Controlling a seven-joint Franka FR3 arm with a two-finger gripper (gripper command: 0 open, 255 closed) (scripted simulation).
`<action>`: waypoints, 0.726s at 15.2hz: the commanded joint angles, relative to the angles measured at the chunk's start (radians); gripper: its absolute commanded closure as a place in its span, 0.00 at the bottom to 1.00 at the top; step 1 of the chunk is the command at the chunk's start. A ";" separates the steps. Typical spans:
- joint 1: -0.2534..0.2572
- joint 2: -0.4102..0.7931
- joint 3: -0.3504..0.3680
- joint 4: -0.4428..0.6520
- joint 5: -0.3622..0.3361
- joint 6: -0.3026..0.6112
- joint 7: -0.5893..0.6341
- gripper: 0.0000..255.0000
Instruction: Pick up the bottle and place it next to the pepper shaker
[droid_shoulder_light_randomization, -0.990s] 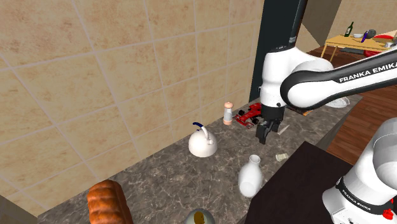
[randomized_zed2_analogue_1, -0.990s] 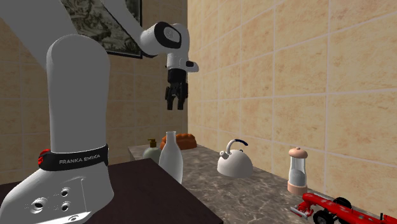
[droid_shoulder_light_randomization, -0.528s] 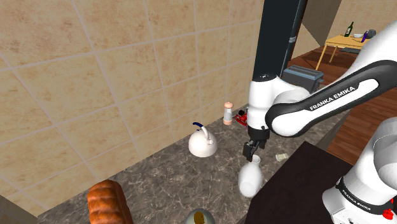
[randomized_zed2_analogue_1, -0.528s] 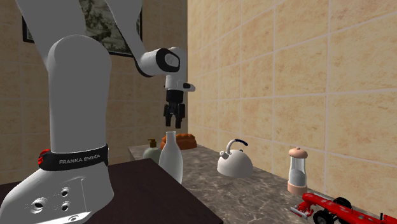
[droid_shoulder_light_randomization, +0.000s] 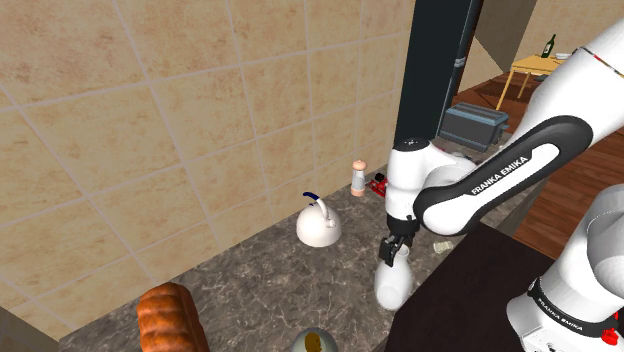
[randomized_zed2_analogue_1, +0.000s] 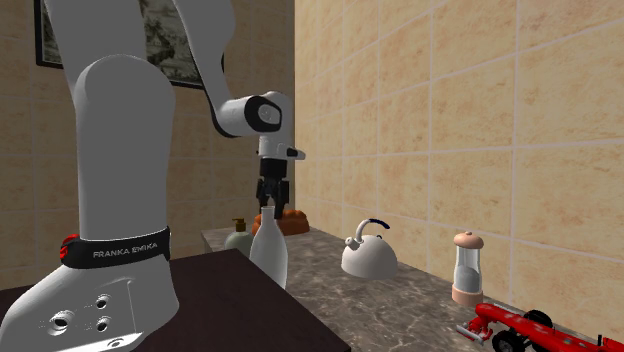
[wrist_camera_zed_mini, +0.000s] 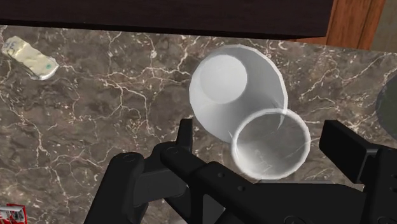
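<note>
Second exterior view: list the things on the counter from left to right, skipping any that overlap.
bottle → kettle → pepper shaker → red toy car

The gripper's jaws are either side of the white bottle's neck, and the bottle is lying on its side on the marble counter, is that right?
Not quite: the white bottle stands upright on the marble counter, not on its side, as the second exterior view shows. The gripper does have its jaws either side of the neck.
</note>
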 joint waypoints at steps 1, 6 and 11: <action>0.000 0.011 0.002 -0.003 -0.001 0.015 0.003 0.00; 0.000 0.011 0.002 -0.003 -0.001 0.015 0.003 0.00; 0.000 0.011 0.002 -0.003 -0.001 0.015 0.003 1.00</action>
